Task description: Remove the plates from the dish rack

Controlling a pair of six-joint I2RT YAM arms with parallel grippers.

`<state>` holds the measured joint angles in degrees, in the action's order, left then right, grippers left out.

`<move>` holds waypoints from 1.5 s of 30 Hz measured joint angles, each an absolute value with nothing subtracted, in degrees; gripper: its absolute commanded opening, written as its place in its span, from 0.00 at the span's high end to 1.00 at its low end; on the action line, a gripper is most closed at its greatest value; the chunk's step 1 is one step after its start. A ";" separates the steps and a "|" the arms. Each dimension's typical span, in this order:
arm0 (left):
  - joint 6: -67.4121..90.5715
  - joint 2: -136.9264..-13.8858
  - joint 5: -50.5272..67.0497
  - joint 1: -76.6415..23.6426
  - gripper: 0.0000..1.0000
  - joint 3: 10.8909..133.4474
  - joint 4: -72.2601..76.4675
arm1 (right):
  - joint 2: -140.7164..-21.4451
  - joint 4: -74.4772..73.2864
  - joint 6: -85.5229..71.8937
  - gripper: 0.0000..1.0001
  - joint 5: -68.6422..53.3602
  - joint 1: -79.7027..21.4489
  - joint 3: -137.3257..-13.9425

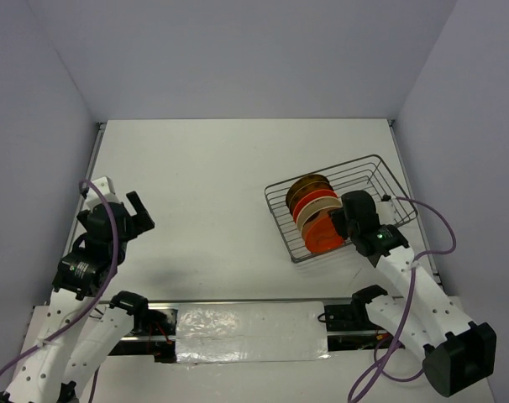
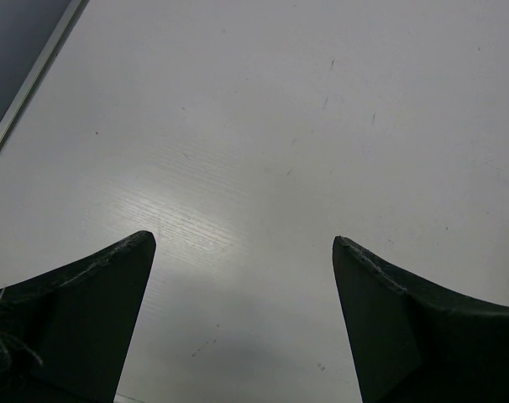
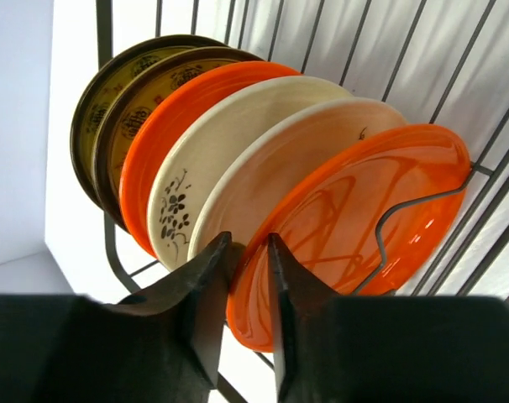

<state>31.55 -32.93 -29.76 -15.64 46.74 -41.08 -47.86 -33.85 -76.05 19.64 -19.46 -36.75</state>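
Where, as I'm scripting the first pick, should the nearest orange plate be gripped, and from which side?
Its top rim, from above, one finger in the gap before the cream plate: the nearest orange plate stands on edge in the dish rack. The right tool straddles that rim.

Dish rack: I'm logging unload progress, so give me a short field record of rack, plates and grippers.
rack: dish rack, right side of table
plates: six, upright, all in rack
right gripper: jaws either side of nearest orange plate rim, grip unconfirmed
left gripper: open, over table, holding nothing
unloaded: none
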 measured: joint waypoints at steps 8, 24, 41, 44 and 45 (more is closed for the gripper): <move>31.51 -33.30 -29.69 -15.90 0.01 46.74 -41.04 | -44.42 -36.23 -78.52 0.87 19.33 -19.49 -36.93; 31.53 -33.80 -26.85 -15.92 0.00 47.79 -40.82 | -37.63 -42.98 -75.85 1.00 17.17 -19.49 -51.99; 48.62 -50.85 -3.40 -15.92 0.01 82.46 -42.57 | -83.29 -48.23 -4.10 1.00 27.09 -62.33 -92.36; 49.58 -54.24 -0.60 -15.92 0.01 81.08 -42.87 | -85.36 -46.35 8.19 1.00 34.15 -71.99 -87.13; 49.69 -55.31 0.25 -15.92 0.01 79.85 -42.68 | -85.56 -45.25 11.94 1.00 35.66 -74.87 -85.56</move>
